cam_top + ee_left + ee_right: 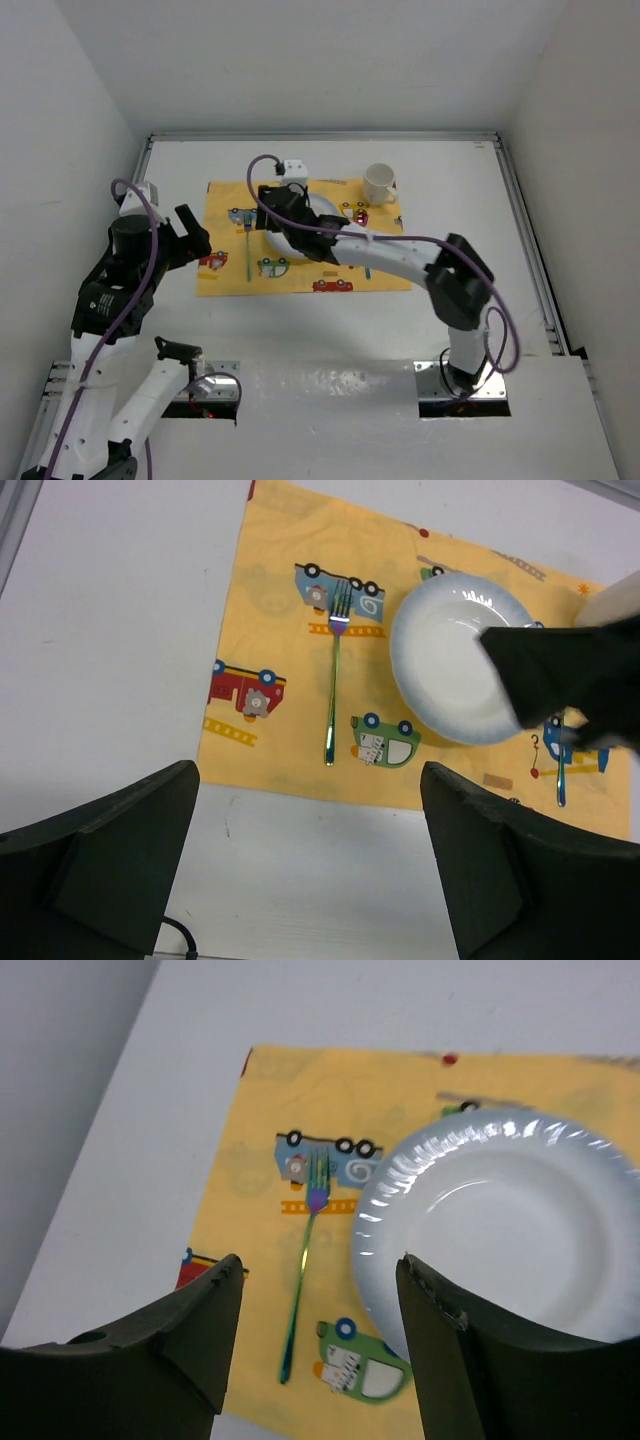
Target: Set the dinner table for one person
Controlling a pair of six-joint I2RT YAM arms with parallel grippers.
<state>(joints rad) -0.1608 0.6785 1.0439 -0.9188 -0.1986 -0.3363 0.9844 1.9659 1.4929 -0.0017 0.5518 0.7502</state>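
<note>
The white dinner table carries a yellow car-print placemat. On the mat lie a white plate and, to its left, an iridescent fork, tines pointing away. A white mug stands at the mat's far right corner. My right gripper hovers open and empty above the fork and the plate's left rim. My left gripper is open and empty above bare table just off the mat's near left edge. A second slim utensil lies right of the plate.
The right arm stretches across the mat and hides most of the plate in the top view. Grey rails edge the table. White walls close in on the left, far and right sides.
</note>
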